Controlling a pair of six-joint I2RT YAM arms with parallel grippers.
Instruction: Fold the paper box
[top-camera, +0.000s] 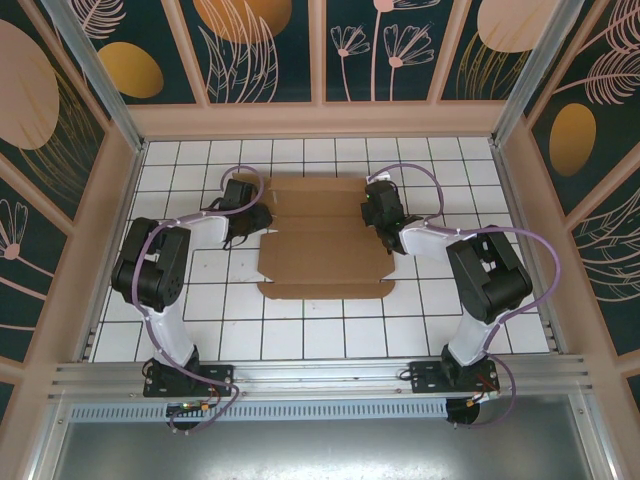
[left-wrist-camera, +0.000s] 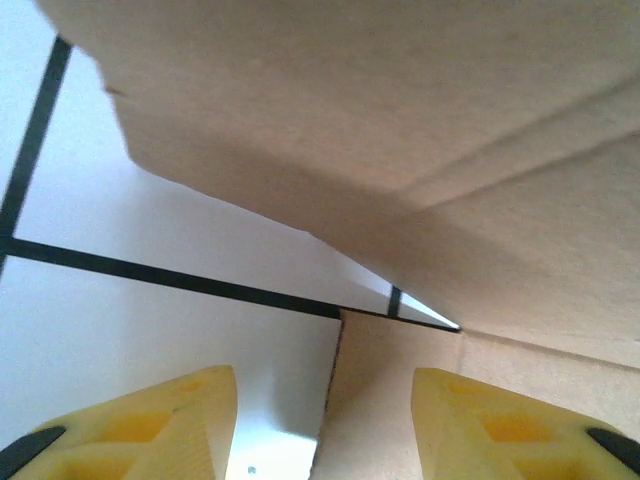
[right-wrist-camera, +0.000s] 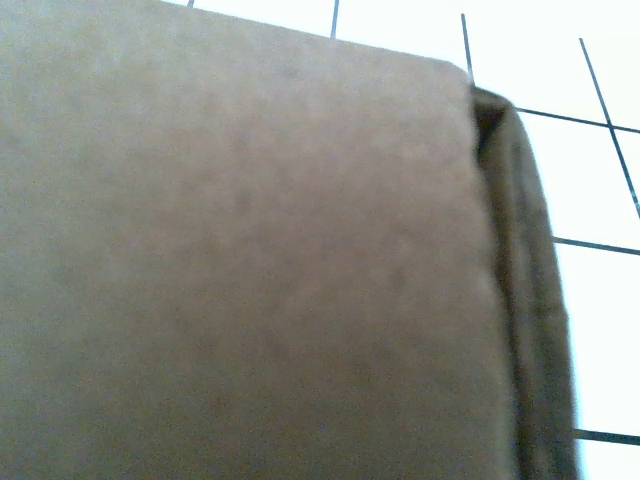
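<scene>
Paper box (top-camera: 325, 250) lies mostly flat at the middle of the desk (top-camera: 300, 335), left flap raised over my spread left fingers (left-wrist-camera: 170, 420). My right fingers (top-camera: 378, 208) sit pressed together at its far-right corner, perhaps pinching cardboard. Unsupported, I fear that flap springs flat.

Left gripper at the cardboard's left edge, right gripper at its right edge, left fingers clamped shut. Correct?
No: the left gripper is open, fingers apart, as the left wrist view shows. It is at the paper box's left edge, the right gripper at the right edge.
</scene>
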